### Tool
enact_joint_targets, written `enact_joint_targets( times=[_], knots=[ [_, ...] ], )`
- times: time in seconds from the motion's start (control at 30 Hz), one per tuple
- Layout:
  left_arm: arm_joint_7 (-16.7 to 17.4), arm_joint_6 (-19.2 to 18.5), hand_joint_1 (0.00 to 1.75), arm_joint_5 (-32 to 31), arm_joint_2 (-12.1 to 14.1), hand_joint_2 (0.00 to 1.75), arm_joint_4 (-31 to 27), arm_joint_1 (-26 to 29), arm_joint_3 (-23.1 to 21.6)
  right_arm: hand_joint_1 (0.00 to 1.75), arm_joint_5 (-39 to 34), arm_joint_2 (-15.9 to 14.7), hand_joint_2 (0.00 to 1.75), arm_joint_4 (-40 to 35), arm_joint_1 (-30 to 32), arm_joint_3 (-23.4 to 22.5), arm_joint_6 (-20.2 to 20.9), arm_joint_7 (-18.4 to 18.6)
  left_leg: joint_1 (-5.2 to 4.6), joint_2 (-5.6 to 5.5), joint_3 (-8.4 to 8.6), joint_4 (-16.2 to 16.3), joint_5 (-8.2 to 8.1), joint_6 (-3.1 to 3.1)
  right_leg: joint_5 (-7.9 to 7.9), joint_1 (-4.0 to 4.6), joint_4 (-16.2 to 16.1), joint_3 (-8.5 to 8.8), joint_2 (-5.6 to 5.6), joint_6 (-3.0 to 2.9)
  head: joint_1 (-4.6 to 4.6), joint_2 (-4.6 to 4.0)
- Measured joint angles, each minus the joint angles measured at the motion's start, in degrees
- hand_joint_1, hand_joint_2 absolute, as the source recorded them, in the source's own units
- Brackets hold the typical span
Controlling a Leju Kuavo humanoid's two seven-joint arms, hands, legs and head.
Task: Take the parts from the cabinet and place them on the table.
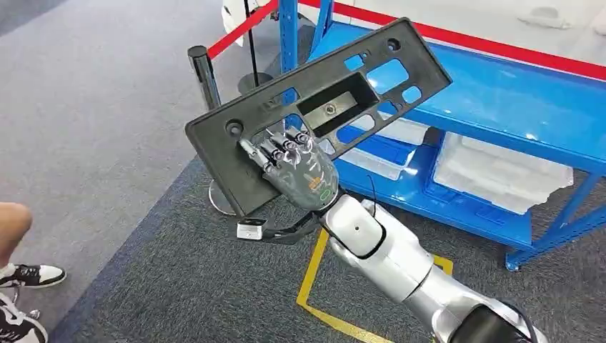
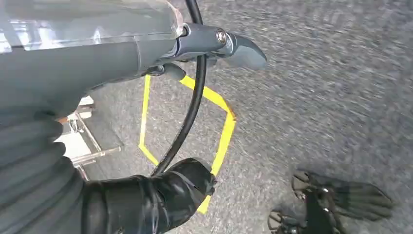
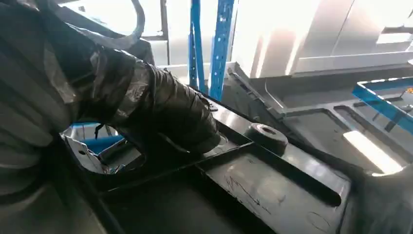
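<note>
Right hand (image 1: 299, 170) grips black panel (image 1: 321, 100), apparently above carpet (image 1: 107, 107).

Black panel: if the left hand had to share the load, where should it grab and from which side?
Probably the free upper corner of the black panel, coming from its far short edge. The right hand grips the low end, and the cut-out slots there offer finger holds.

Grey carpeted floor (image 1: 107, 107) bore a yellow tape outline (image 1: 312, 282) at 6 o'clock and a black stanchion (image 1: 205, 78) at 11 o'clock, while the blue shelving rack (image 1: 500, 86) at 2 o'clock carried white foam trays (image 1: 500, 175) on its lower shelf.
</note>
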Motion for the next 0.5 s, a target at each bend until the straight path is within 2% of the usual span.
enact_joint_targets(
  times=[0.03, 0.1, 0.13, 0.17, 0.2, 0.23, 0.27, 0.3, 0.33, 0.37, 0.4, 0.43, 0.47, 0.5],
  knots=[
    [0.0, 0.0, 0.00, -0.3, 0.5, 1.75, 0.0, 0.1, 0.0, 1.75, 0.0, 0.0, 1.75, 0.1, 0.1, 0.0, -0.2, 0.2, 0.51, -0.51, 0.07, -0.3, 0.66, -0.16, 1.00, 0.13, 0.2, -0.17, -0.75, 0.62, 0.13, 0.00],
    [0.0, -0.3, 0.00, -0.8, 0.8, 1.75, 0.1, 0.3, -0.2, 1.75, 0.0, 0.0, 1.75, 0.4, 0.0, 0.0, -0.2, 0.7, 0.81, -1.75, -0.08, -1.1, 1.95, -1.08, 1.55, 0.55, -0.1, -0.43, -1.80, 0.43, 0.17, 0.00],
    [-0.1, -0.7, 0.00, -1.0, 1.2, 1.75, 0.1, 0.5, -0.3, 1.75, 0.1, 0.0, 1.75, 0.5, 0.1, 0.0, -0.2, 0.9, 0.27, -2.60, -0.26, -1.6, 2.69, -1.60, 2.33, 0.32, -0.7, -0.56, -2.58, 0.23, 0.13, 0.00],
    [-0.2, -1.0, 0.00, -1.0, 1.5, 1.75, 0.3, 0.7, -0.3, 1.75, 0.2, 0.0, 1.75, 0.6, 0.1, 0.0, -0.2, 1.0, 0.56, -1.17, -0.53, -1.3, 1.79, -1.47, 3.26, -0.34, -1.3, -0.82, -3.70, 0.12, 0.15, 0.00],
    [-0.5, -1.0, 0.00, -1.3, 1.9, 1.75, 0.3, 0.8, -0.4, 1.75, 0.2, 0.0, 1.75, 0.7, 0.3, 0.0, -0.2, 1.3, 0.35, 1.48, -1.40, 0.5, -1.09, -1.77, 3.92, -0.29, -1.7, -1.27, -4.00, -0.28, -0.11, 0.00],
    [-0.8, -1.1, 0.00, -1.5, 2.0, 1.75, 0.4, 0.7, -0.5, 1.75, 0.2, -0.1, 1.75, 0.8, 0.4, 0.0, -0.3, 1.6, 0.64, 3.25, -2.55, 4.2, -4.80, -2.27, 4.43, -0.22, -1.7, -1.91, -4.88, -0.61, -0.07, 0.00],
    [-1.0, -1.2, 0.00, -1.6, 2.3, 1.75, 0.4, 0.6, -0.6, 1.75, 0.3, -0.3, 1.75, 0.9, 0.7, -0.1, -0.3, 1.9, 0.82, 3.99, -3.69, 8.6, -7.90, -2.71, 4.86, -0.22, -1.5, -2.58, -5.60, -0.60, -0.13, 0.00],
    [-1.0, -1.2, 0.00, -1.8, 2.4, 1.75, 0.4, 0.6, -0.8, 1.75, 0.3, -0.6, 1.75, 0.9, 1.1, -0.2, -0.3, 1.9, 1.07, 4.23, -4.69, 13.2, -10.02, -3.17, 5.31, -0.23, -1.4, -3.31, -6.46, -0.53, -0.11, 0.00],
    [-1.0, -1.2, 0.00, -2.1, 2.6, 1.75, 0.4, 0.7, -1.2, 1.75, 0.4, -0.8, 1.75, 1.0, 1.4, -0.3, -0.3, 2.1, 1.27, 4.27, -5.06, 16.4, -10.41, -3.58, 5.75, -0.24, -1.2, -4.08, -7.26, -0.47, -0.11, 0.00],
    [-1.1, -1.2, 0.00, -2.4, 2.8, 1.75, 0.4, 0.9, -1.4, 1.75, 0.4, -1.0, 1.75, 1.0, 1.8, -0.4, -0.3, 2.3, 1.47, 4.30, -4.36, 17.2, -9.09, -3.89, 6.10, -0.28, -1.0, -4.93, -7.98, -0.30, -0.13, 0.00],
    [-1.3, -1.2, 0.00, -2.6, 2.9, 1.75, 0.4, 1.1, -1.5, 1.75, 0.4, -1.1, 1.75, 1.0, 2.2, -0.6, -0.3, 2.6, 1.69, 4.42, -2.44, 15.6, -7.17, -4.12, 6.38, -0.31, -0.6, -5.73, -8.73, -0.14, -0.13, 0.00],
    [-1.6, -1.3, 0.00, -2.7, 3.2, 1.75, 0.4, 1.2, -1.6, 1.75, 0.4, -1.3, 1.75, 1.0, 2.4, -0.8, -0.3, 2.9, 1.80, 4.84, 0.71, 11.8, -5.45, -4.20, 6.56, -0.35, -0.2, -6.53, -9.39, 0.06, -0.13, 0.00],
    [-1.8, -1.4, 0.00, -2.8, 3.4, 1.75, 0.4, 1.2, -1.6, 1.75, 0.5, -1.4, 1.75, 1.0, 2.5, -1.1, -0.3, 3.0, 1.80, 6.11, 4.58, 6.8, -4.94, -4.12, 6.71, -0.34, 0.3, -7.06, -9.98, 0.29, -0.13, 0.00],
    [-1.9, -1.4, 0.00, -2.8, 3.7, 1.75, 0.4, 1.1, -1.7, 1.75, 0.5, -1.6, 1.75, 1.0, 2.6, -1.4, -0.3, 3.0, 1.61, 8.40, 7.80, 1.9, -7.06, -3.87, 6.79, -0.23, 0.7, -7.44, -10.65, 0.44, -0.13, 0.00]
  ],
)
